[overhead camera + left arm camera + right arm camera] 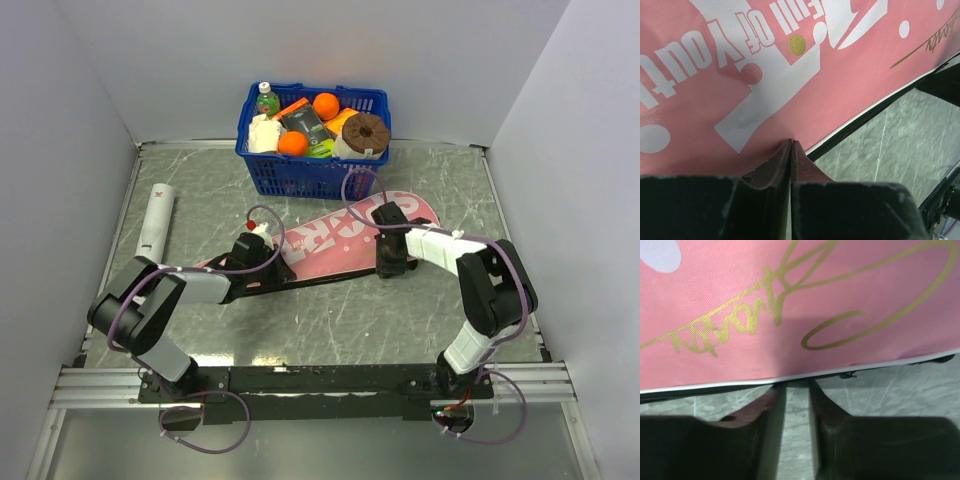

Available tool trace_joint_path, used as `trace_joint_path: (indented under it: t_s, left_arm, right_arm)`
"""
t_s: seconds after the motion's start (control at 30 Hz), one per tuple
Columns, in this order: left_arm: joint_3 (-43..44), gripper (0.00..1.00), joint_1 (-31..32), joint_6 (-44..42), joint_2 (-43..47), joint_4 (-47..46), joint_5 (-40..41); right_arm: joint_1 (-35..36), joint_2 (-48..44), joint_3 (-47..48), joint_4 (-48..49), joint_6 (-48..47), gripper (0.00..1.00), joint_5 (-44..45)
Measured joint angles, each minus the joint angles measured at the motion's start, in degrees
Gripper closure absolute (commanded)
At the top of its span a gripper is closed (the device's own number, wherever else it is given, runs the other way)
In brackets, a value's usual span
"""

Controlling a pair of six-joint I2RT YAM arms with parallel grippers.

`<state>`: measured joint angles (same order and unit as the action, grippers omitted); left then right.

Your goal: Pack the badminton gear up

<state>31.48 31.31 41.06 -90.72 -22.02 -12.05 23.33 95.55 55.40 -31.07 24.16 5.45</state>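
Presumably closing cover (350,235) | left gripper (791,145): jaws together at its edge | right gripper (796,390): narrow gap, empty | next: pinch edge.

The cover (345,232) is pink with big white lettering, a gold signature (790,305) and a black edge lined in white. The tube (155,220) is white. The basket (300,178) is blue, its fruit (293,143) orange. The tabletop (330,320) is grey, veined white. The left claw (791,145) and right claw (797,390) look reddish-black.
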Motion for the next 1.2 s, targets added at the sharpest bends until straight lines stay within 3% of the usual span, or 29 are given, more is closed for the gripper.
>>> trace_joint_path:
  t_s: [0.37,1.2]
  left_arm:
    - [0.00,0.89,0.00,-0.35,0.00,-0.07,-0.20]
    - [-0.63,0.87,0.00,-2.71,-0.15,-1.86,-1.18]
  right_arm:
    - [-0.79,-7.26,-2.01,-2.01,-0.81,0.53,1.36]
    - [-2.89,-4.11,-1.81,-0.13,-10.78,0.51,2.67]
